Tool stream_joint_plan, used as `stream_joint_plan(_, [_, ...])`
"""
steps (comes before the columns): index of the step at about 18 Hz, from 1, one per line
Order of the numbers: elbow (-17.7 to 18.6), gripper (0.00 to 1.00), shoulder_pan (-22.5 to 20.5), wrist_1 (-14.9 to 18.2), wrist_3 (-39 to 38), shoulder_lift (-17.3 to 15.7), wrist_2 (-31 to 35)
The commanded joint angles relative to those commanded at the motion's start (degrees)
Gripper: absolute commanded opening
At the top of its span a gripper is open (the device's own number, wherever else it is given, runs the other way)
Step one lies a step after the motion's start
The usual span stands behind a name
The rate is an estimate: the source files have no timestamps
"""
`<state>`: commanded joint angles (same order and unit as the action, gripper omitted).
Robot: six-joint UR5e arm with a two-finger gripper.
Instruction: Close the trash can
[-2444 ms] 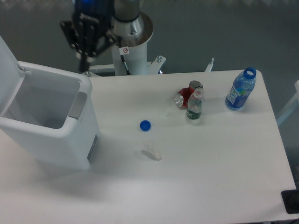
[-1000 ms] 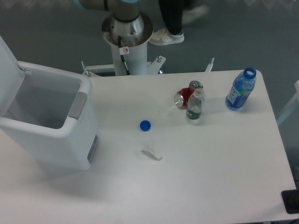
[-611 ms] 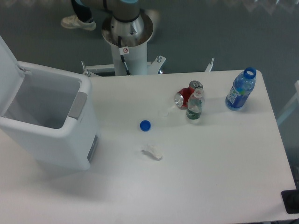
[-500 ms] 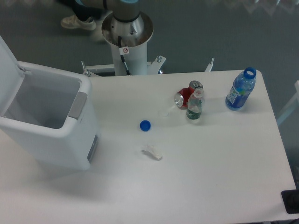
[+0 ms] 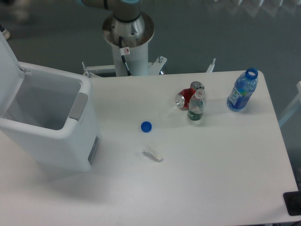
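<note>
Oddly, the fingers are nowhere in the shot — only the arm's lowest section shows, so I cannot tell whether they are spread or closed, or whether they touch anything. What does show of the robot is its grey-and-white base column [image 5: 128,35], standing just behind the far edge of the bench [image 5: 211,179], with a strip of blue-trimmed arm cut off at the top edge.

At the left end of the bench sits the trash can [image 5: 51,127], big, boxy and white, its mouth open. Its lid [image 5: 8,61] stands swung up at the far left, partly out of frame, and the grey latch [image 5: 78,106] faces right on the front rim.

To the right lie smaller things, well apart from the can — a blue bottle cap [image 5: 146,126] near the middle, and a crumpled clear wrapper [image 5: 153,153] just in front of it. Further right a red soda can [image 5: 186,97] lies on its side, touching or nearly touching a small upright clear bottle [image 5: 196,107]. Near the right edge stands a capped blue bottle [image 5: 242,90].
</note>
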<state>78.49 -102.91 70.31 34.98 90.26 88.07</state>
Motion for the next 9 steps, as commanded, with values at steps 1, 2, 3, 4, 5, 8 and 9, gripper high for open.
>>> stream_joint_plan(1, [0.0,0.00,-0.6,-0.2,-0.1,0.1,0.0])
stream_joint_plan(2, [0.0,0.00,-1.2,-0.3,-0.5,0.4,-0.1])
stream_joint_plan(3, [0.0,0.00,-1.7,-0.3,-1.1,0.4,-0.2])
stream_joint_plan(4, [0.0,0.00,-1.9,-0.3,-1.1,0.4,-0.2])
stream_joint_plan(5, [0.0,0.00,-1.9,-0.3,-1.1,0.4,-0.1])
stream_joint_plan(8, [0.4,0.00,-3.6,-0.3,-1.3,0.4,-0.1])
stream_joint_plan(9, [0.7,0.00,-4.0,-0.3,-1.1,0.4,-0.1])
